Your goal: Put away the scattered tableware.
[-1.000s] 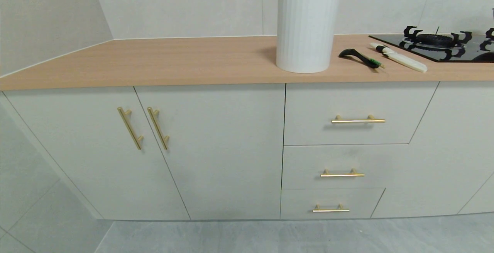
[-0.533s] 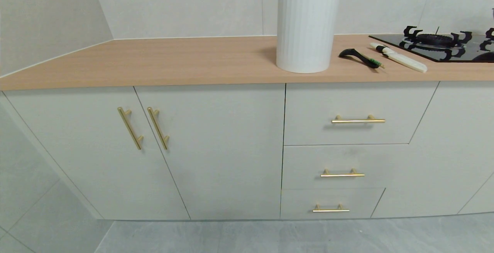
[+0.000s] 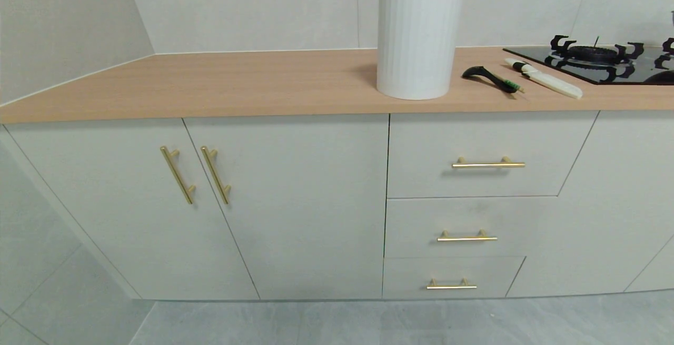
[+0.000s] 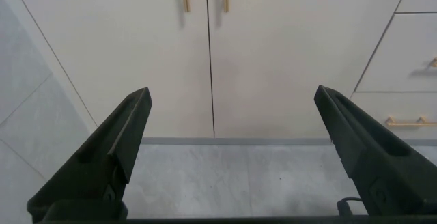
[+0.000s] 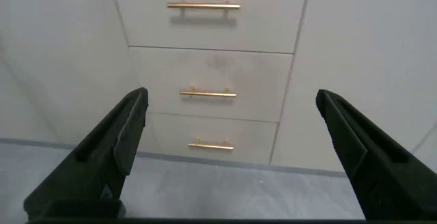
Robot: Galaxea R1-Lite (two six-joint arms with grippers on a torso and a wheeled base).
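Note:
On the wooden countertop [image 3: 237,84], right of a tall white ribbed container [image 3: 418,34], lie a black-handled utensil [image 3: 489,78] and a white knife [image 3: 545,78] with a black band. My left gripper [image 4: 232,98] hangs open low in front of the double cabinet doors [image 4: 208,46], with nothing between its fingers. My right gripper [image 5: 232,101] is open too, facing the stack of three drawers [image 5: 205,67], also holding nothing.
A black gas hob [image 3: 600,60] sits at the counter's far right. Below the counter are two doors with gold handles [image 3: 195,174] and three shut drawers with gold handles [image 3: 488,164]. Grey tiled floor [image 3: 368,324] lies in front.

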